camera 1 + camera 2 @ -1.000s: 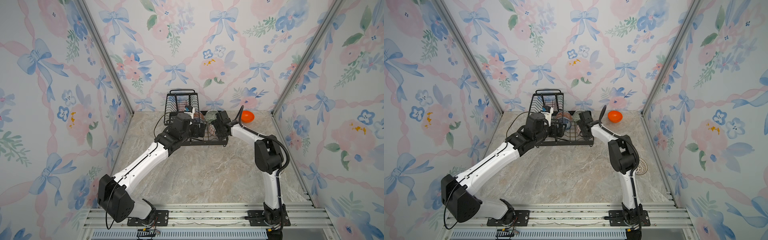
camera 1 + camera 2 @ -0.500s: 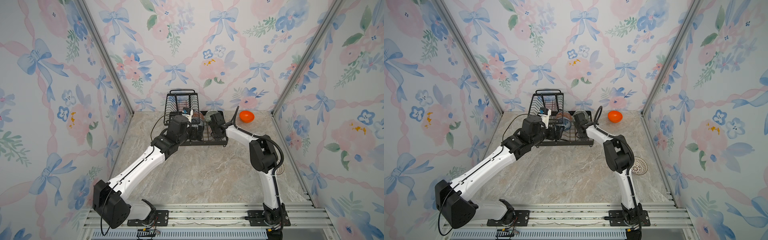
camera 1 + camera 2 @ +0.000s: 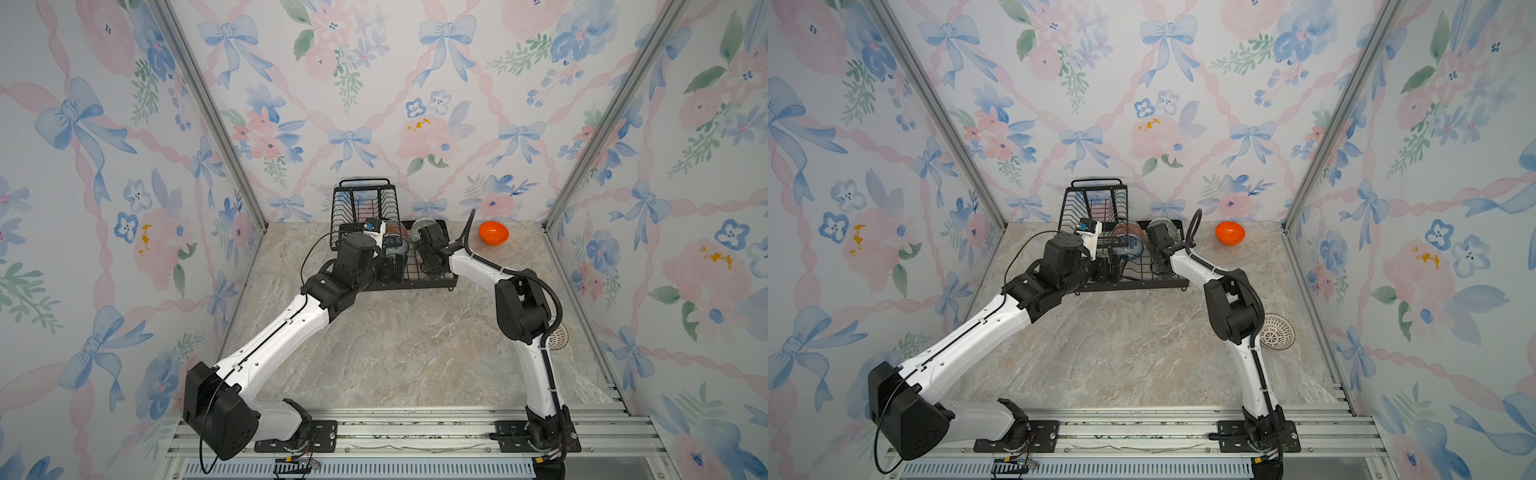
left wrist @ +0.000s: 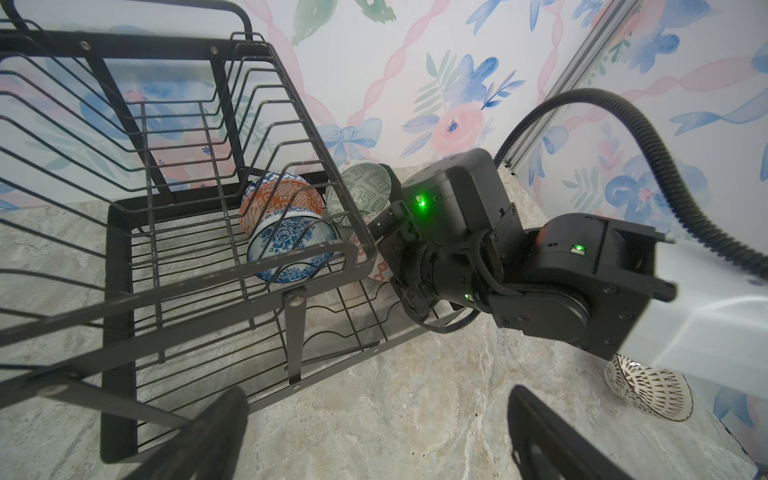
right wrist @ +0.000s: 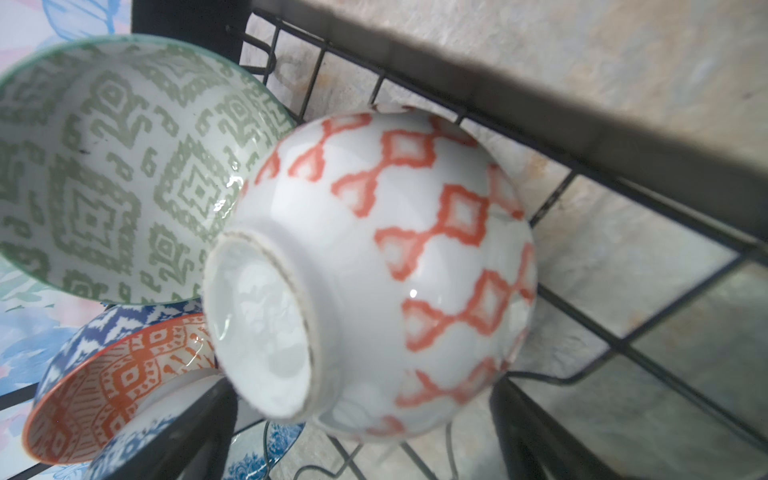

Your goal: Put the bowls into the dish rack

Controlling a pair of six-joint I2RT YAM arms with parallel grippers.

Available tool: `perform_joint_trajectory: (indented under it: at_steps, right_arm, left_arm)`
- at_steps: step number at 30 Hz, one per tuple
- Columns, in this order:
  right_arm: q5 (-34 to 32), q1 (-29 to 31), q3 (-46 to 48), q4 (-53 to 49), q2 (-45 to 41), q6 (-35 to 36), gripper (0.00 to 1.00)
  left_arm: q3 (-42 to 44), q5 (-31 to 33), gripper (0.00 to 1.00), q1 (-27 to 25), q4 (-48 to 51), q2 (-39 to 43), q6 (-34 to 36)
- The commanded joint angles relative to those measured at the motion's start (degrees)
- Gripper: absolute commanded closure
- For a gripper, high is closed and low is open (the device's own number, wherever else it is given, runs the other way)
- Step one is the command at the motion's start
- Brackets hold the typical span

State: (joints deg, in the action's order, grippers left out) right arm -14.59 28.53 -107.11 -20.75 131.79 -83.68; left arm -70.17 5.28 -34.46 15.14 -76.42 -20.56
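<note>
Overhead, in both top views, the dish rack (image 3: 415,286) stands at the back of the desk (image 3: 395,353), with its raised basket on the left and its flat base reaching right. Both arms lean in over that base. The left claw (image 3: 1115,267) is at the front left and the right claw (image 3: 1161,262) dips down near the right end. How wide either stands is hard to read from up here. The plain orange bowl (image 3: 493,233) sits mouth up on the desk right of the rack, apart from it, near the back wall. The lattice bowl (image 3: 1277,331) lies on the desk beside the right arm's elbow, well apart from the rack.

From the left wrist, the left claw (image 4: 374,440) is spread wide, with only bare desk between its fingers (image 4: 199,436), near the rack's front corner. Under the basket, the blue floral bowl (image 4: 291,245) is tilted in the base. The blue-and-orange bowl (image 4: 282,199) is close behind it, and the grey-green bowl (image 4: 361,189) is beside them.

From the right wrist, the right claw (image 5: 361,436) is spread too. The orange-diamond bowl (image 5: 374,270) lies tilted on the rack wires, foot toward the camera, between the fingers (image 5: 528,432). Whether they touch it I cannot tell. The grey-green bowl leans beside it.
</note>
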Motion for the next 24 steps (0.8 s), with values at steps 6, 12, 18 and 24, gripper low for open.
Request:
perform_joint_trajectory:
  at_steps: [6, 12, 18, 24]
  right_arm:
    - [-0.7, -1.7, -4.0, 4.7, 2.1, 5.2, 0.03]
    - [0.5, -2.7, -4.9, 6.8, 2.1, 6.1, 0.03]
    - [0.4, -3.2, -1.5, 5.8, -0.2, 3.7, 0.03]
    - [3.7, -5.1, -0.9, -0.2, -0.7, 0.4, 0.03]
  left_arm:
    - [0.8, 0.0, 0.02, 0.2, 0.2, 1.1, 1.5]
    - [0.5, 0.1, 0.02, 0.2, 0.2, 0.5, 1.7]
    - [0.2, 0.3, 0.02, 0.2, 0.2, 0.0, 1.7]
    - [0.8, 0.9, 0.02, 0.2, 0.1, 0.3, 2.3]
